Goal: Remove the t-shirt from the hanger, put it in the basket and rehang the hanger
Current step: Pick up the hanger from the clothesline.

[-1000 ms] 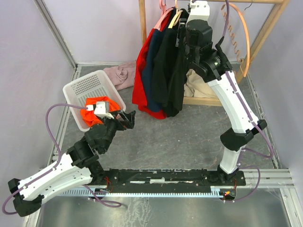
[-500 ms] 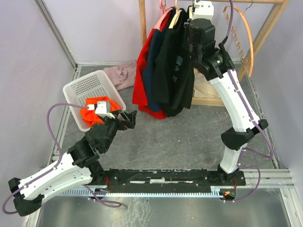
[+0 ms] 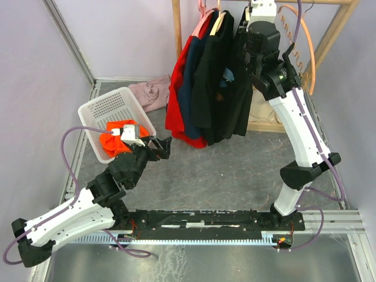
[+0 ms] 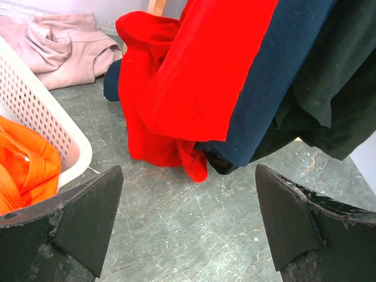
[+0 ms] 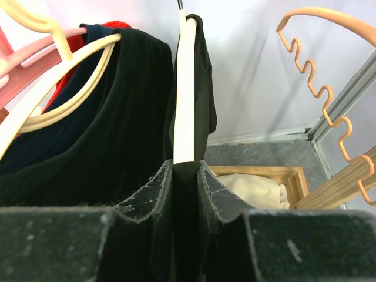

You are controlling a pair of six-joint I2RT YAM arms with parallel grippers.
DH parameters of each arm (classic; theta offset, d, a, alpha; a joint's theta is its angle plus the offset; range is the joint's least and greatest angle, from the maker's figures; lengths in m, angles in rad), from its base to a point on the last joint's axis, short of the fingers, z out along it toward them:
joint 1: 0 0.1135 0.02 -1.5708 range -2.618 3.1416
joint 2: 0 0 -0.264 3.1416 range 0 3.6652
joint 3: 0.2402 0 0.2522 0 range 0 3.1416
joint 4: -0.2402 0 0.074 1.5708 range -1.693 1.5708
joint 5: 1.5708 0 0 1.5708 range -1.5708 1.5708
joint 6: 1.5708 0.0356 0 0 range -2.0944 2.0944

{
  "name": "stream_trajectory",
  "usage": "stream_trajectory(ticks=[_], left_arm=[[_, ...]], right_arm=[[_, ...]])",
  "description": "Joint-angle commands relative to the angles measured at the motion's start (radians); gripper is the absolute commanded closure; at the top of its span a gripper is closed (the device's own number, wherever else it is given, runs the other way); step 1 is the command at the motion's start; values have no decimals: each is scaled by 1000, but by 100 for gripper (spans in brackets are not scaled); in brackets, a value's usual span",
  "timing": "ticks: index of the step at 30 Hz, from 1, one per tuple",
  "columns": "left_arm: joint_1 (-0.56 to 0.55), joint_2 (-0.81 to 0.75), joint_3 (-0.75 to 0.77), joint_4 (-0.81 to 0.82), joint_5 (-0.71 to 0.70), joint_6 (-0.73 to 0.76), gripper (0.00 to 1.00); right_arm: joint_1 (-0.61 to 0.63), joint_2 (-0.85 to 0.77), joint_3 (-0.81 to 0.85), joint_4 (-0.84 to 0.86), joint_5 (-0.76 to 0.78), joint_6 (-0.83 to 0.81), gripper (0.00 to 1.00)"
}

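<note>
A black t-shirt [image 3: 238,97] hangs on a white hanger [image 5: 184,88] at the right end of the row on the wooden rack [image 3: 176,29]. My right gripper [image 3: 247,47] is up at the hanger's shoulder. In the right wrist view this gripper [image 5: 184,176] is shut on a fold of the black t-shirt [image 5: 202,82] just below the hanger's bare end. My left gripper [image 3: 163,147] hovers low over the floor left of the clothes. It [image 4: 188,217] is open and holds nothing.
Red [image 4: 200,70], navy [image 4: 282,88] and another black shirt [image 3: 205,76] hang left of it on cream and pink hangers. An empty orange hanger [image 5: 317,88] hangs at the right. A white basket [image 3: 108,108] holds an orange garment [image 3: 117,141]. Pink cloth [image 3: 150,91] lies behind it. A cream cloth [image 5: 258,188] sits in the rack's base.
My right gripper has shut on the black t-shirt and moved right, drawing it away from the other hanging clothes. The left arm has barely moved.
</note>
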Motion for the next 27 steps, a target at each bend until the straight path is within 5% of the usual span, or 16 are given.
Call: stream_trajectory(ticks=[1,16,27], left_arm=[[-3,7,11,61,9,40,1],[-4,54,36,113,65,62,1],[-29,62,60,128,105,61,1]], right_arm=[[-13,-49,35,119,3,-57,89],[-14,-156,12,181,-17,-124,97],[-13,-317,-196,197,-34,-109,98]])
